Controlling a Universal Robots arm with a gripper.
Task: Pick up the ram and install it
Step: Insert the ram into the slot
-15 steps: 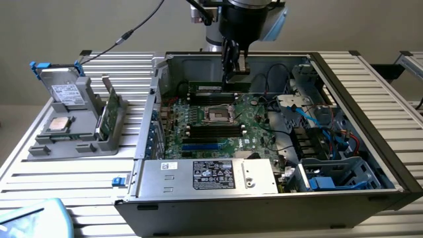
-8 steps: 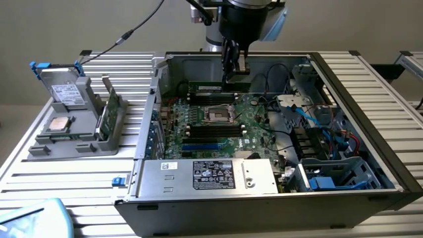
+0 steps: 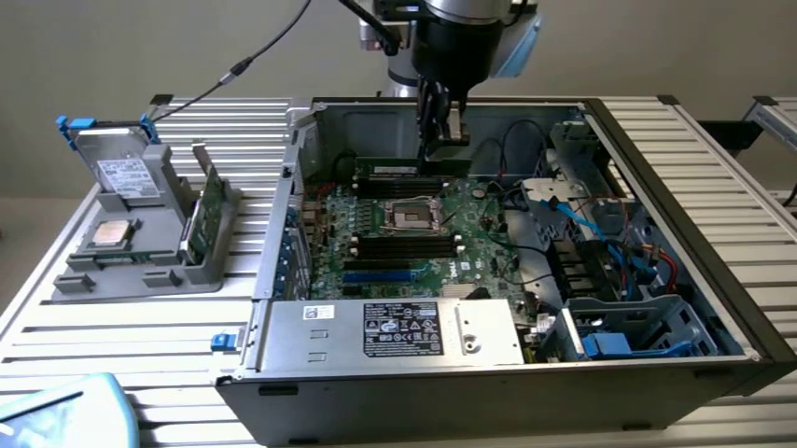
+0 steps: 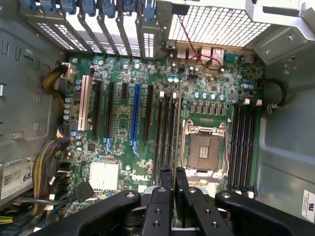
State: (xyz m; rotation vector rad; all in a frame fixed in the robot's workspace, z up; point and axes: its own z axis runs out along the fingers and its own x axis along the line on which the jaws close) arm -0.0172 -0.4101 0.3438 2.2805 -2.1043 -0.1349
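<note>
Soft even room light, shadow inside the computer case, glare on the slatted table, vent grille blown white

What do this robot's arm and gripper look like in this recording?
The arm ends in a dark cylindrical wrist with a silver-grey band and a pale blue joint cap. A black cable with an inline connector runs off it. The black gripper has two slim, flat fingers on hinged links studded with round pivot pins.

ram end hidden between jaws; power supply label unreadable; arm cut by top edge
</note>
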